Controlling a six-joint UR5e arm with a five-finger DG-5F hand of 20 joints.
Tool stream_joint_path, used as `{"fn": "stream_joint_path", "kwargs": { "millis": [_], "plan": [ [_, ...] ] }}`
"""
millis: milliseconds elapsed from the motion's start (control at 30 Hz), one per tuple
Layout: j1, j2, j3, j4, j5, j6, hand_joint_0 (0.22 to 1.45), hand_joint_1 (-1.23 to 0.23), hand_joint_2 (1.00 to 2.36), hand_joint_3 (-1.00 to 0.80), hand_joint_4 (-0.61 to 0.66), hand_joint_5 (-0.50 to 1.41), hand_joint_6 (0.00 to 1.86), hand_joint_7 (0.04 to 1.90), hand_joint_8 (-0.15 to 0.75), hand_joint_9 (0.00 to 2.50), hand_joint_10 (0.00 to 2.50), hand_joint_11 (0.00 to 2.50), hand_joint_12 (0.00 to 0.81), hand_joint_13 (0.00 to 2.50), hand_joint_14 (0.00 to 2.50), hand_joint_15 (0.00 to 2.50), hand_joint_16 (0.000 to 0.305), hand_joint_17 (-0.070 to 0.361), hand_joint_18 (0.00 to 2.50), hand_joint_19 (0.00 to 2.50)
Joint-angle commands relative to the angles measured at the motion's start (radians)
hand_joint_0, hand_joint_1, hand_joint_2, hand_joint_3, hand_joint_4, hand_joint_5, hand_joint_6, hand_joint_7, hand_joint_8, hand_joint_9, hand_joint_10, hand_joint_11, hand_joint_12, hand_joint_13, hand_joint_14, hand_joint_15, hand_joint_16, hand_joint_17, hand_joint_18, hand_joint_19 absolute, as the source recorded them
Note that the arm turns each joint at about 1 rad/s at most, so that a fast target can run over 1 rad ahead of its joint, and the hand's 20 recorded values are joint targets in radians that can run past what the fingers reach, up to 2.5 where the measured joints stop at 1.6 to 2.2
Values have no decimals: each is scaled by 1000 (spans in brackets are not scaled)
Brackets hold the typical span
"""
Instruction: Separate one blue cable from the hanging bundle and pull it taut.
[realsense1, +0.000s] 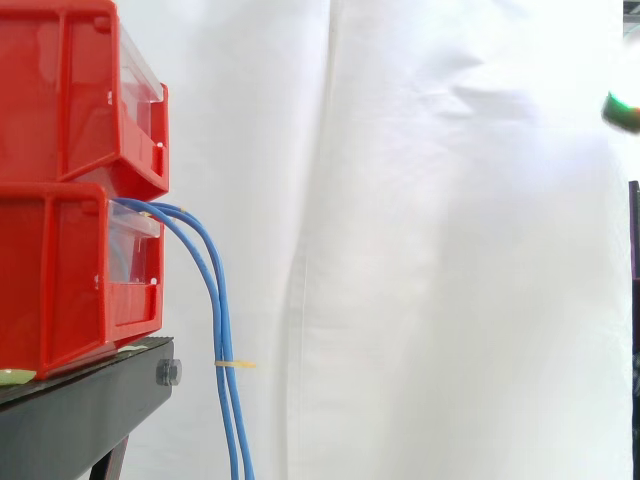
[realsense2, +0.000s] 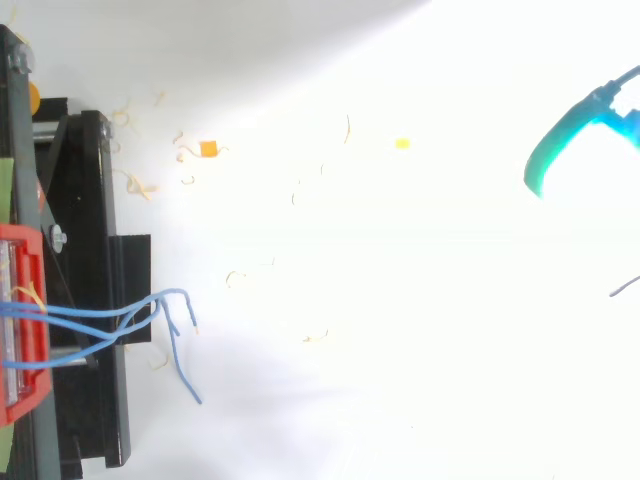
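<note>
Since the blue cables (realsense1: 220, 300) ran out over the lip of the lower red bin (realsense1: 60, 280) at 9 o'clock, they hung free off the edge of the black stand (realsense1: 80, 400) and dropped toward 6 o'clock with nothing to snag on. Upper red bin (realsense1: 70, 90) was stacked on top. A pale tie (realsense1: 232, 364) cinched the strands low down, which is why they ran side by side as one bundle. My read: any split had to start above it. From above, the loose ends (realsense2: 190, 380) splayed at 8 o'clock, with scraps (realsense2: 208, 148) strewn at 10. Hand (realsense2: 556, 142) was at 2 o'clock, well apart from the cables, so no cable in it. Couldn't tell how far open it was. Approach not yet begun, I'd say.
</note>
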Motion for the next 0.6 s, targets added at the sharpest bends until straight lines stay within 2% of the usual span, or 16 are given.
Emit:
{"fn": "stream_joint_path", "kwargs": {
  "millis": [0,167,367,433,567],
  "plan": [
    [0,-17,0,-50,4,-36,360,-418,1000,-500,212,-193,501,622,315,1268,13,473,381,1239,17,551,70,157,1362,289],
    [2,-52,0,-48,7,-87,340,-404,1000,-500,249,-204,501,604,338,1204,12,410,396,1205,18,527,73,164,1364,237],
    [2,-100,0,11,64,-174,281,-242,1000,-500,340,-216,500,548,413,1202,9,243,442,1313,14,464,84,189,1647,112],
    [-6,-132,1,28,65,-192,278,-223,1000,-500,342,-218,500,544,422,1232,7,234,451,1338,14,454,83,188,1694,104],
    [-19,-181,6,56,61,-189,274,-195,1000,-500,311,-224,500,536,409,1258,7,241,444,1381,15,488,84,188,1727,136]
  ]
}}
